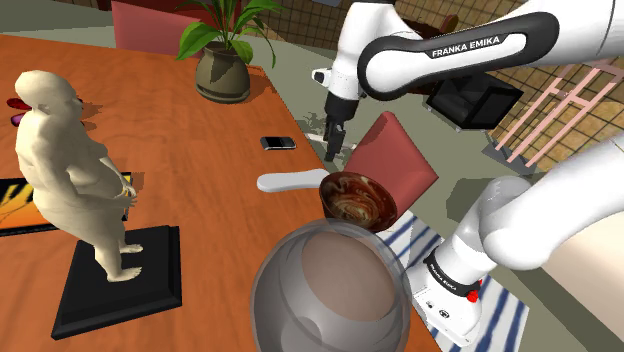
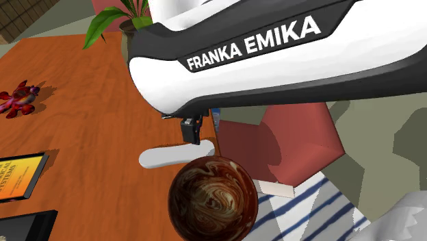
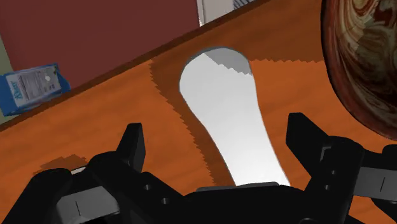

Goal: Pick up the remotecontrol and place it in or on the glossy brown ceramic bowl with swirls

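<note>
Wide-spread claw [image 3: 216, 141] straddling the white remote [image 3: 216, 95], just beside the swirled brown bowl [image 3: 366, 57].
Could clip the bowl's rim descending, or pinch askew and lose the flat remote.

The orange table [image 1: 200, 180] bears a potted plant [image 1: 222, 62], a dark phone [image 1: 279, 143] — and a pale figurine [image 1: 75, 170].

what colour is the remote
Plain whitish grey, no markings; the remote shows best in the wrist view.

The arm [image 1: 540, 215] is glossy white with black joint bands [image 1: 450, 58], FRANKA EMIKA in white letters, and an all-black hand [image 3: 215, 129].
</note>
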Robot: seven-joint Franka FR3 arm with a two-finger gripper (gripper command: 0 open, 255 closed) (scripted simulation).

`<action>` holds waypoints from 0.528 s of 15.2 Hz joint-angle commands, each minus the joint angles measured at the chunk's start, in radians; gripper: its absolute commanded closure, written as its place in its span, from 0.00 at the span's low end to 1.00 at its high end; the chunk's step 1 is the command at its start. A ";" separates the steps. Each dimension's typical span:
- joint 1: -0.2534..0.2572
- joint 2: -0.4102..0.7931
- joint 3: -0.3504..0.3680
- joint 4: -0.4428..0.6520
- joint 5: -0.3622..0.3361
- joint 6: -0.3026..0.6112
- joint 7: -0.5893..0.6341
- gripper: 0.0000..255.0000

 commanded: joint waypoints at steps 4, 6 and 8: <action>0.072 0.122 0.029 0.012 0.010 0.133 -0.168 0.00; 0.093 0.159 0.041 0.016 0.013 0.174 -0.222 0.00; 0.092 0.176 0.042 0.004 0.011 0.203 -0.220 0.00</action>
